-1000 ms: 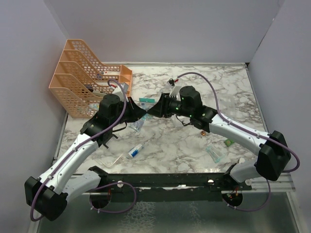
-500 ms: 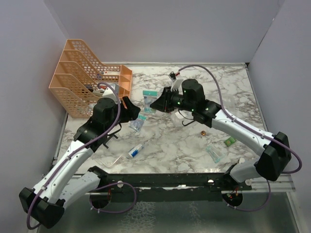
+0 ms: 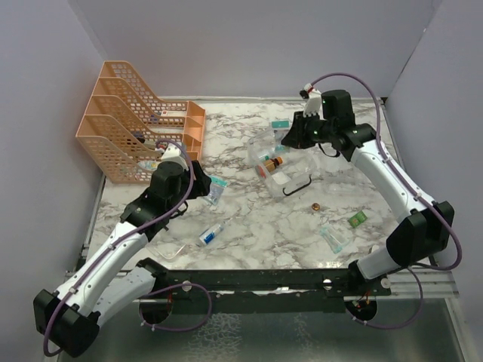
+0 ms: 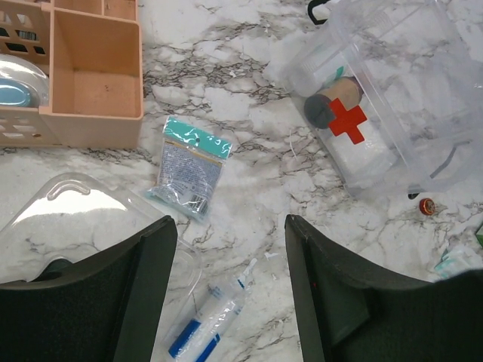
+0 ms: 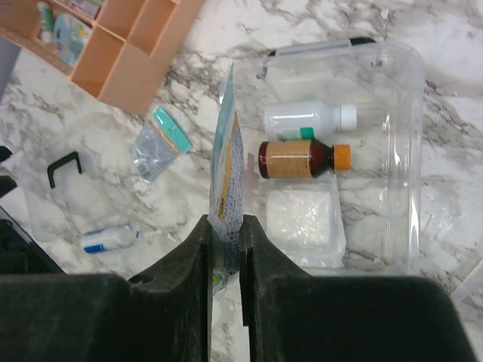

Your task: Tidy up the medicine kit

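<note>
the orange mesh file rack (image 3: 139, 128) stands at the far left of the marble table (image 3: 256, 219). it has a few small packets in its slots, too small to name. right of centre lies the medicine kit (image 3: 293, 178), a clear plastic box. inside it, side by side, are a white bottle (image 5: 306, 119), a brown bottle (image 5: 298, 160) with an orange cap and a tan label, and a white gauze pad (image 5: 302, 215) in clear wrap.

the left gripper (image 4: 229, 226) hangs over the table between rack and kit, its fingers spread wide with nothing between them. below it lie a clear plastic box lid, a teal-topped packet (image 4: 189, 170) and a wrapped syringe (image 4: 207, 335). the right gripper (image 5: 226, 226) is raised over the kit, its fingers pressed together on a flat packet (image 5: 229, 151) that stands on edge.

a red cross (image 4: 347, 121) marks the kit. the print on the bottle label and on the packets cannot be read.
</note>
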### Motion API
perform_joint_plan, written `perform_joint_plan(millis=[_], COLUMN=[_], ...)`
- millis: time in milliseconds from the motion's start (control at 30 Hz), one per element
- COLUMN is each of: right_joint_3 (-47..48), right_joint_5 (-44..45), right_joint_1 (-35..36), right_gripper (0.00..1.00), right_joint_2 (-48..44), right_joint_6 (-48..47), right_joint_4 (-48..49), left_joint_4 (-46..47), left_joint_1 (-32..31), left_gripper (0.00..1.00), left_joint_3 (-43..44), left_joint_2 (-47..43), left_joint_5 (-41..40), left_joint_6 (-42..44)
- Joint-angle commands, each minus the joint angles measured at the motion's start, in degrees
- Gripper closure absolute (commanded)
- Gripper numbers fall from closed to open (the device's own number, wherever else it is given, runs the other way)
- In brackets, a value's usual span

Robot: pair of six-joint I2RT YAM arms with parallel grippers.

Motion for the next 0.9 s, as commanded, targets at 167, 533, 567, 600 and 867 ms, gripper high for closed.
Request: perform_joint_plan(millis=[167, 533, 567, 600, 867], right_joint_3=[5.0, 9.0, 9.9, 10.5, 9.7], right_joint_5=[2.0, -4.9, -5.2, -5.8, -9.6], right_joint_1=[-0.6, -0.5, -0.5, -0.5, -0.5], right_gripper=[0.99, 0.99, 0.99, 0.99, 0.98], right_joint_2=[6.1, 20.4, 21.3, 21.9, 23.8], right_joint_6=[-9.5, -12.0, -12.5, -13.0, -14.8], right_joint_4=[-13.2, -17.1, -18.0, -18.5, -20.2], left_joint_4=[2.9, 2.7, 2.8, 2.8, 2.8], left_joint_1=[0.1, 0.1, 0.1, 0.1, 0.1], left_gripper=[0.39, 0.38, 0.38, 0.38, 0.37], left_joint_3=[-2.8, -3.2, -3.2, -3.1, -3.1], left_joint_2=[-3.2, -5.9, -6.0, -6.0, -5.9], left_joint_5=[0.9, 0.4, 0.3, 0.2, 0.4], left_joint_6=[-0.4, -0.4, -0.4, -0.4, -0.4])
